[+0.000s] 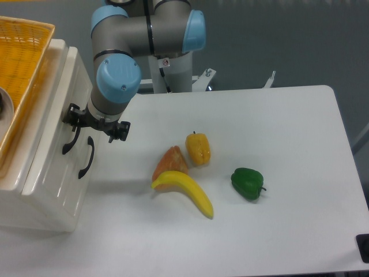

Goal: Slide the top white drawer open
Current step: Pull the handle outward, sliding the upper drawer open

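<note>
A: Here, where does the glossy cream-white top drawer (pixel 55 124) sit?
B: At the table's left edge, in a cream-white cabinet (pixel 49 190). Its panelled front faces right, towards the fruit, and looks flush with the cabinet face. Its curved black handle (pixel 70 140) runs lengthwise up the front.
A: And the black two-finger end effector (pixel 75 118)?
B: At the top of that handle, under the grey-and-blue arm (pixel 118 75). It is open, not clenched on it.
A: The surface?
B: A white table (pixel 277 150) before a grey wall, carrying a yellow banana (pixel 187 192), an orange wedge-shaped fruit (pixel 169 162), a yellow bell pepper (pixel 198 148) and a green bell pepper (pixel 248 183).
A: Containers?
B: A yellow wicker basket (pixel 20 63) sits atop the cabinet, with a dark object barely showing at the frame's edge. The lower drawer's handle (pixel 86 157) lies just beside the upper one.
</note>
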